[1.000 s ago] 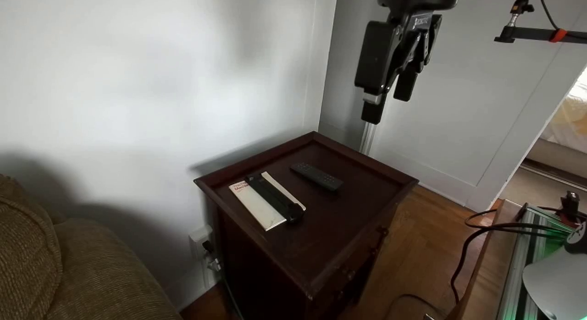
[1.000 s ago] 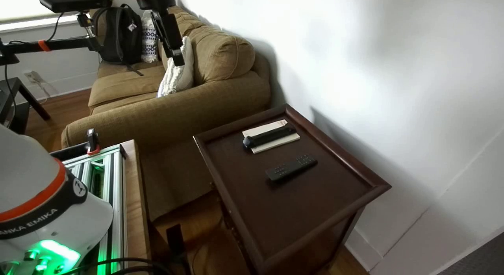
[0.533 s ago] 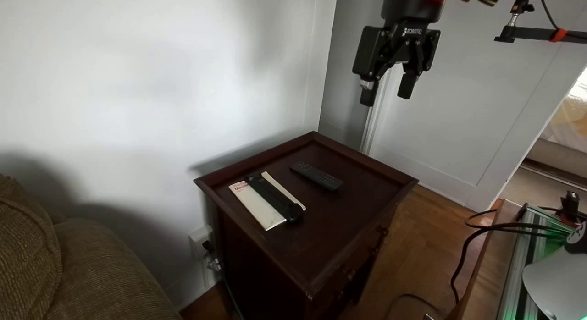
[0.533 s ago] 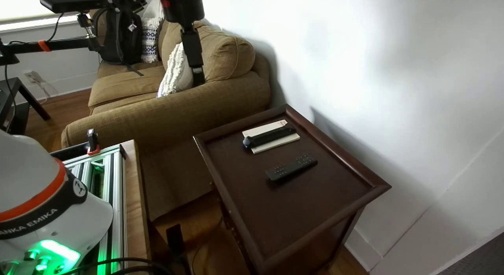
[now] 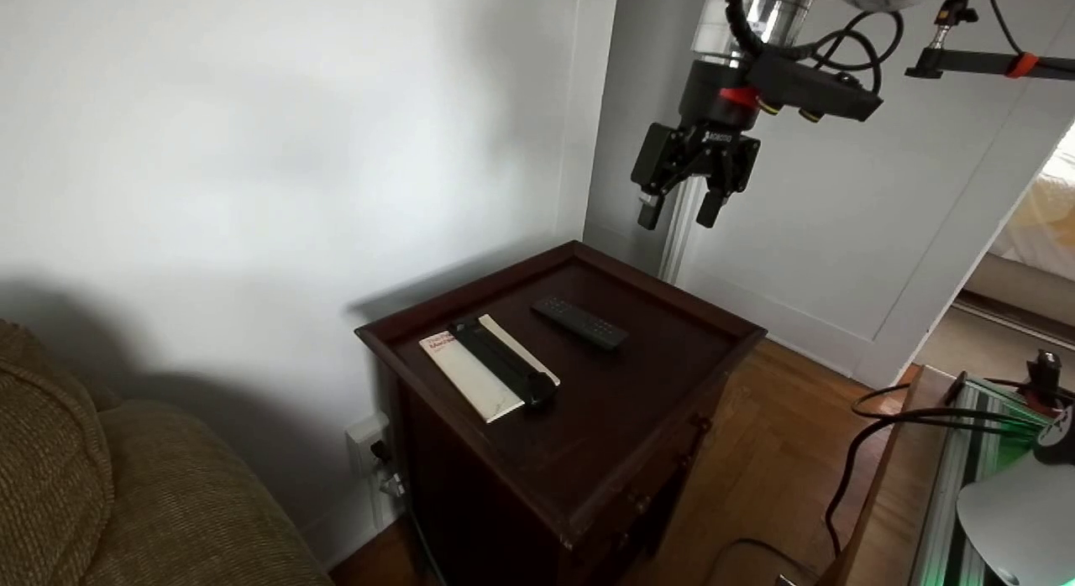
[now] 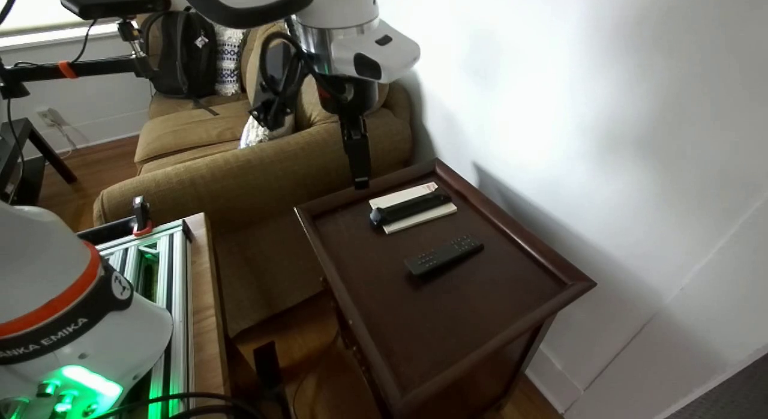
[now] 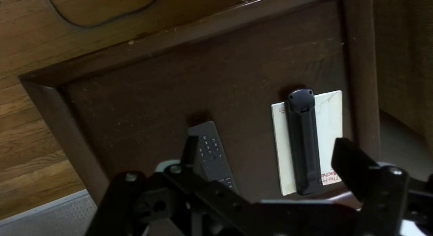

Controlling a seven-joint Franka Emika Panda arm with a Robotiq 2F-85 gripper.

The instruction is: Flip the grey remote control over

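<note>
Above the level of the nightstand [image 6: 432,335] hangs the Robotiq gripper [image 5: 679,220], pointing down. In an exterior view we see its two fingers [image 5: 650,215] standing well apart; in an exterior view it is turned edge-on, and the nearer fingertip [image 6: 360,182] masks the gap.

Lower than the gripper and apart from it, the grey remote control [image 7: 216,158] lies on the nightstand, buttons up. The wrist view gives us its pale key markings, yet the finger on that view's left stands in the way of part of it; both exterior views show us its whole length.

Beside the remote, also below the gripper, we see a thin white book [image 7: 329,127] with red lettering, and lying along it a long black bar-shaped device [image 7: 304,144], one end overhanging the book's edge. In the wrist view that device appears between the fingers. A raised rim [image 6: 516,230] encloses them all.

Farther from the gripper, in an exterior view, we make out the brown sofa [image 6: 258,167], a black backpack [image 6: 180,53] on it; the Franka Emika Panda arm [image 6: 345,11] blocks part of the sofa. In an exterior view we get a wall outlet [image 5: 363,435] close to the nightstand and, well beyond the gripper, a bed [image 5: 1050,212].
</note>
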